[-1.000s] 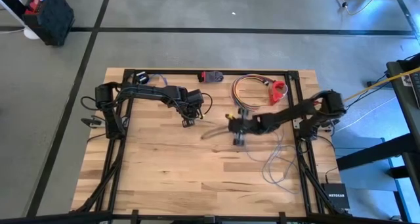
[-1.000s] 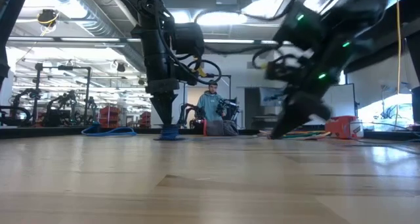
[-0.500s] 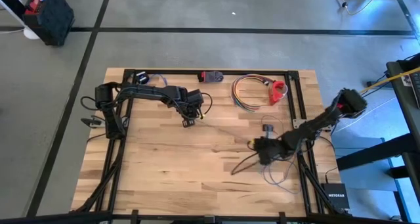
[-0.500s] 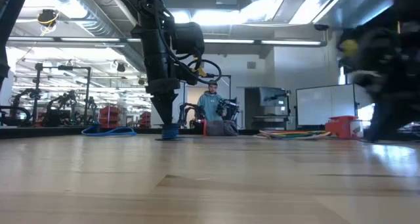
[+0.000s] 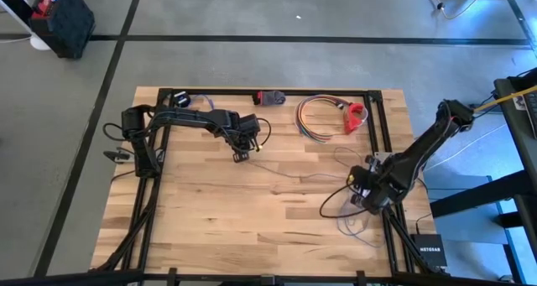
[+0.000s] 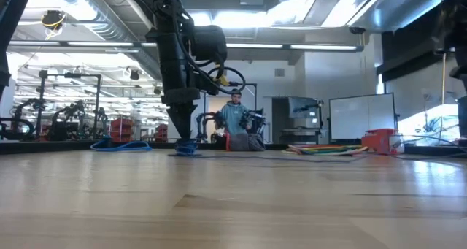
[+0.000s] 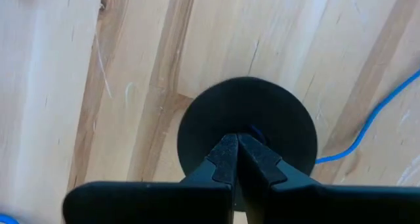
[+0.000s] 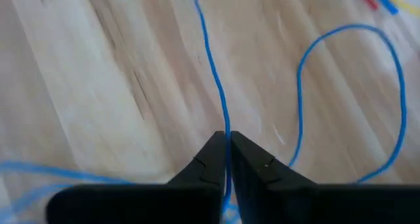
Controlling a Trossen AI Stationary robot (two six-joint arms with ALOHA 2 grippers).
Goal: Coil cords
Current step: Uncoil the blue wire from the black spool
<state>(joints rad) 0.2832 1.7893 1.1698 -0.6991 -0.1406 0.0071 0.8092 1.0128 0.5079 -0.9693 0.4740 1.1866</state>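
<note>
Two dark arms work over a pale butcher-block wooden table [image 5: 210, 210] on a grey concrete floor [image 5: 252, 18]. The left pincer [image 7: 237, 159] is clenched, pressing its tips on the small black round disc [image 7: 197, 129] at the table's rear left. The thin blue-lilac cord [image 8: 213, 73] trails across the boards; the right pincer [image 8: 228, 159], near the right edge, grips it between nearly closed fingers. Beyond the table, a workshop with a person [image 6: 235, 121] standing.
</note>
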